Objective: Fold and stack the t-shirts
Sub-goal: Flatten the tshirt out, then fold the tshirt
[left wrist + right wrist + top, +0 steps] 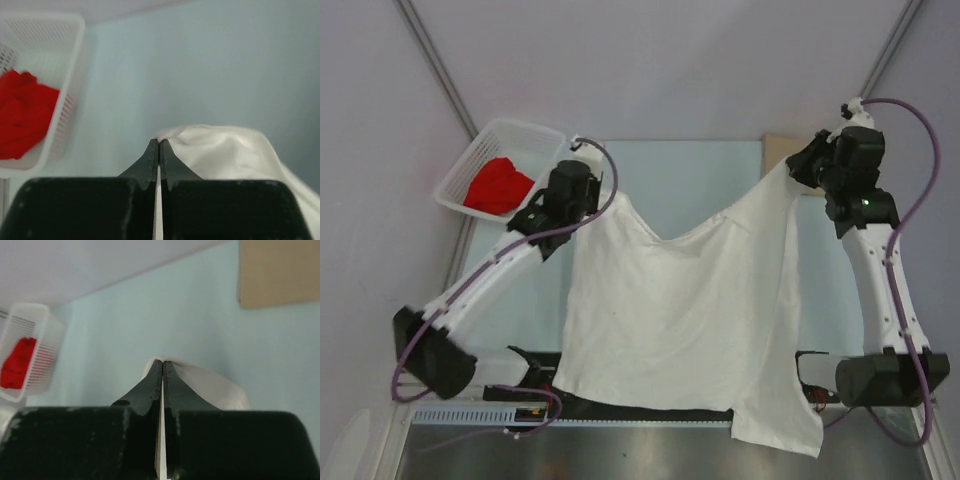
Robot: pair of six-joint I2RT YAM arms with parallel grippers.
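Observation:
A white t-shirt (680, 320) hangs spread between my two grippers and drapes down over the near table edge. My left gripper (603, 196) is shut on its upper left corner; the cloth (220, 150) shows at the closed fingertips in the left wrist view. My right gripper (798, 165) is shut on the upper right corner, with cloth (210, 385) at its tips in the right wrist view. A tan t-shirt (778, 150) lies flat at the back right, mostly hidden by the right arm; it also shows in the right wrist view (277, 270). A bright red t-shirt (498, 186) lies crumpled in the basket.
A white plastic lattice basket (520, 135) stands at the back left of the pale blue table (690, 175). It also shows in the left wrist view (70, 115) and the right wrist view (42, 365). Grey walls enclose the back and sides.

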